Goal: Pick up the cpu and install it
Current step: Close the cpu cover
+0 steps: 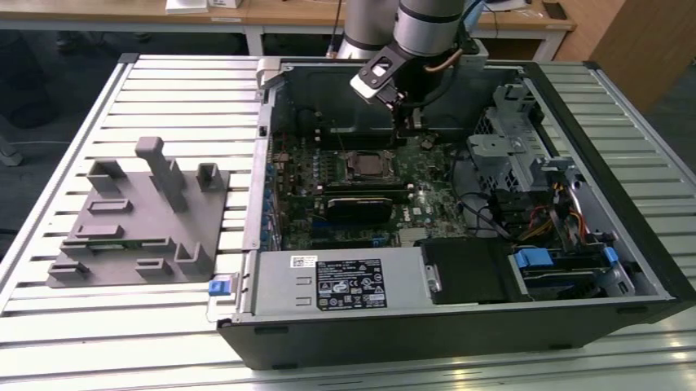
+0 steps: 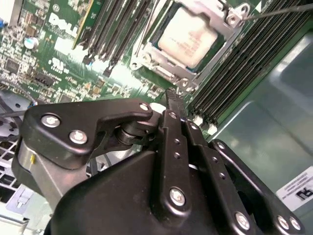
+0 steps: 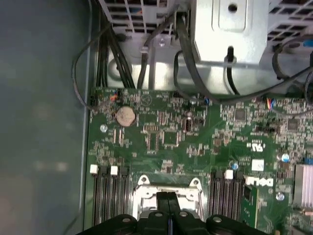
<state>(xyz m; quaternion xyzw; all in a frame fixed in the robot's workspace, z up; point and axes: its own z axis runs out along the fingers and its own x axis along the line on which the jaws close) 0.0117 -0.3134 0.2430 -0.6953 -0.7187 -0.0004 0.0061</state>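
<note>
Silver-topped, the cpu (image 2: 188, 36) lies flat inside its metal socket frame (image 2: 159, 68) on the green motherboard (image 1: 425, 195), between banks of dark memory slots (image 2: 122, 29). The gripper (image 2: 173, 97) hangs above the board, just beside the frame's edge. Its black fingers (image 3: 163, 203) are pressed together and grasp nothing.

The chip looks seated, so the job now seems to be working at the socket's edge. That likely calls for small, straight movements, with the tips kept off the chip's top, the slots and nearby cables (image 1: 555, 212).

An open black computer case (image 1: 435, 346) lies on the slatted bench (image 1: 163, 98). It holds the motherboard, a grey labelled metal box (image 1: 337, 281) and a metal drive cage (image 1: 522, 155). Beside it, at the exterior view's left, is a grey moulded fixture (image 1: 142, 220) with upright blocks.
</note>
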